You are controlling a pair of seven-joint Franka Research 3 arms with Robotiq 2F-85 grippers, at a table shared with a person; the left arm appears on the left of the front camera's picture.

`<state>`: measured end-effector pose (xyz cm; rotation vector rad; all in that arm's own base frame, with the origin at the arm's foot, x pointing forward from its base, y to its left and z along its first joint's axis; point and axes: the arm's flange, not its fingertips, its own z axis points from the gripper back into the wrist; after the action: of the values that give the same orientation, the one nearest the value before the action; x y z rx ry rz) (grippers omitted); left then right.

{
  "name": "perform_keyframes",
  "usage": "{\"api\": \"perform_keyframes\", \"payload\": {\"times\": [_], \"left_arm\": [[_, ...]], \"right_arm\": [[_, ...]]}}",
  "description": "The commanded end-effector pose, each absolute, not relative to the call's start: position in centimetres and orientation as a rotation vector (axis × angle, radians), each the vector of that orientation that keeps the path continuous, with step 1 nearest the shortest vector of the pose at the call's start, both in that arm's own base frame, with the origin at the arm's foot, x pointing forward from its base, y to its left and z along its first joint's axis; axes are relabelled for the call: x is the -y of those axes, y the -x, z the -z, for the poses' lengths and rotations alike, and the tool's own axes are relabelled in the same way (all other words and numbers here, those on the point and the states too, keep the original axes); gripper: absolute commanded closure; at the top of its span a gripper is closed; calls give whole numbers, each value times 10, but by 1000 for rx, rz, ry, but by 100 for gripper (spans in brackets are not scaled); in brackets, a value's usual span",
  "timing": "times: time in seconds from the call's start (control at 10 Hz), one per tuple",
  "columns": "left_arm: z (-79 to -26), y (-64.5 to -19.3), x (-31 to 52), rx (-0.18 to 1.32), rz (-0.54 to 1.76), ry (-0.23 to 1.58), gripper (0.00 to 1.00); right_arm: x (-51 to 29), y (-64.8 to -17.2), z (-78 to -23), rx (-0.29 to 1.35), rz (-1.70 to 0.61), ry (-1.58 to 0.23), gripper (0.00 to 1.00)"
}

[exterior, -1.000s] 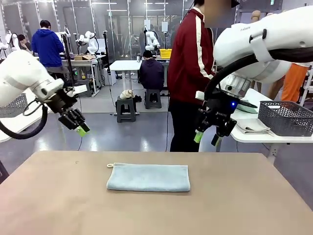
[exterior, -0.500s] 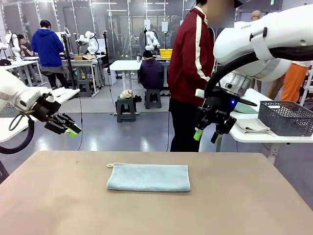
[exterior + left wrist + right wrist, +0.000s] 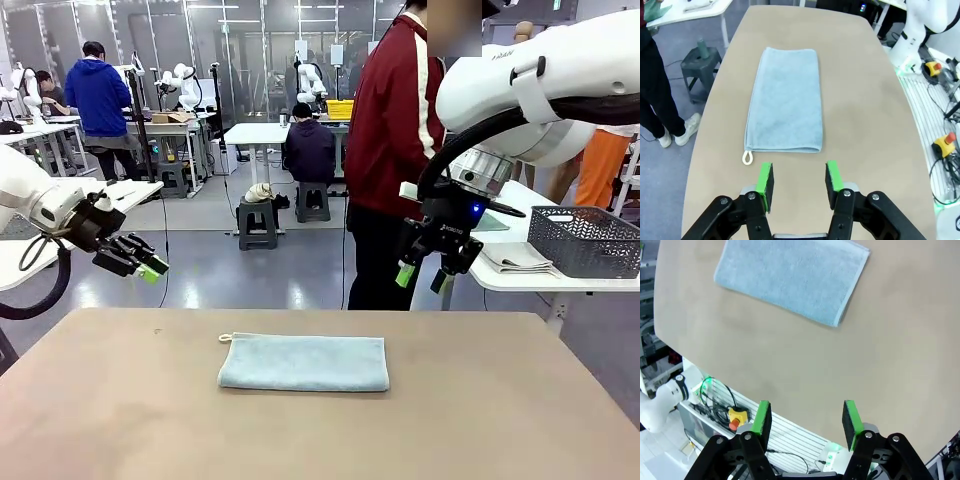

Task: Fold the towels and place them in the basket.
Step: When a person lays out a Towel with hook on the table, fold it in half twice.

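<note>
My left claw (image 3: 799, 169) and right claw (image 3: 420, 278) hang open and empty, the grey-blue towel (image 3: 303, 362) lying flat on the surface (image 3: 500, 400) below and between them, where pinching matched corners should, I judge, give a square fold.

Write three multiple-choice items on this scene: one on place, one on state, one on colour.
1. The grey-blue rectangular terry-cloth towel lies on the tan table: A near its middle; B at its right edge; C hanging off the near edge.
2. The black left gripper and right gripper are: A both shut; B gripping the towel; C both open, empty.
3. Their finger pads are: A red; B green; C yellow.
1 A, bare tabletop surrounds it; 2 C, jaws apart, nothing between; 3 B, green in both wrist views.
</note>
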<state>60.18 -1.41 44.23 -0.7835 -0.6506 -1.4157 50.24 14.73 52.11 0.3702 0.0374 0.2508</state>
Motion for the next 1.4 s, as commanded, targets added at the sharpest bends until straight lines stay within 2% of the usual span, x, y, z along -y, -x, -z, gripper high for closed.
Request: {"api": "perform_keyframes", "payload": {"times": [0.0,0.4,0.8,1.3], "left_arm": [[-442,-606,13,650,1426,784,46],[-442,-606,13,650,1426,784,46],[-442,-606,13,650,1426,784,46],[-442,-606,13,650,1426,784,46]], "right_arm": [[-162,-494,-508,57,-118,-307,28],[-192,-476,-459,151,53,-180,28],[-192,-471,-428,159,101,-186,28],[-187,-472,-426,135,69,-185,28]]}}
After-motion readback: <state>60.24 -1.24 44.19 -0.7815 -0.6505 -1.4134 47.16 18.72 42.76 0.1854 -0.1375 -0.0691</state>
